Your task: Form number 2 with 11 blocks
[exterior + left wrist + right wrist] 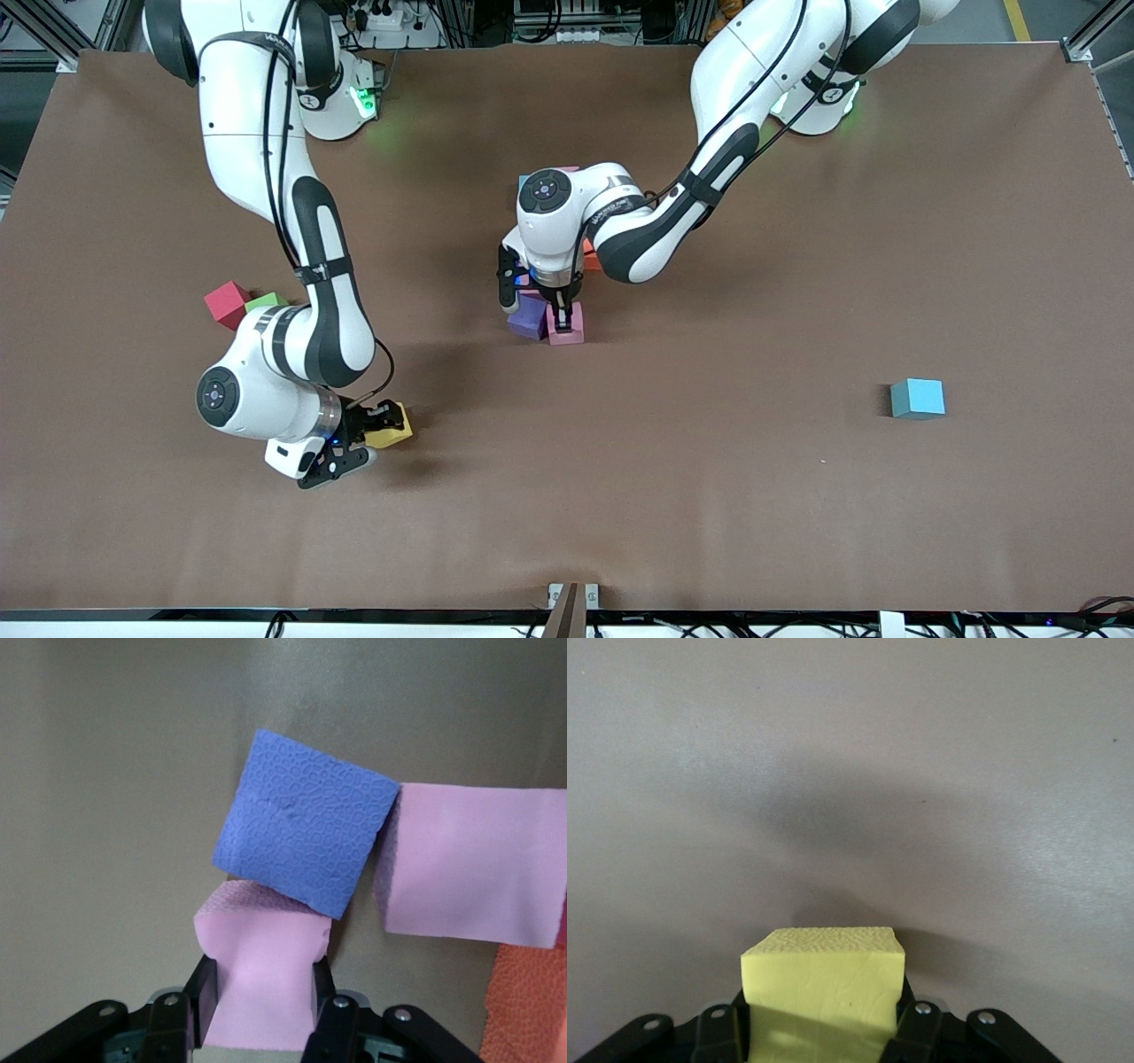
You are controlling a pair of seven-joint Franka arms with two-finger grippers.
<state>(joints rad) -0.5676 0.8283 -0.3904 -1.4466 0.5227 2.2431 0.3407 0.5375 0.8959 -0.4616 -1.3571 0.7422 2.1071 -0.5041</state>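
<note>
My left gripper (561,316) (261,997) is shut on a pink block (568,326) (263,979) at the middle of the table, squeezing its sides. A purple block (529,317) (306,833), turned askew, touches that pink block. Beside them lie another pink block (474,868) and an orange block (590,258) (527,1001); the left arm hides most of this cluster in the front view. My right gripper (372,431) (824,1014) is shut on a yellow block (392,428) (824,979), low over the table toward the right arm's end. A red block (227,303) lies by the right arm's forearm.
A green cube (266,301) sits beside the red block. A light blue block (918,399) lies alone toward the left arm's end. Blue and pink block edges (524,181) peek out above the left wrist. Brown table (709,496) stretches bare toward the front camera.
</note>
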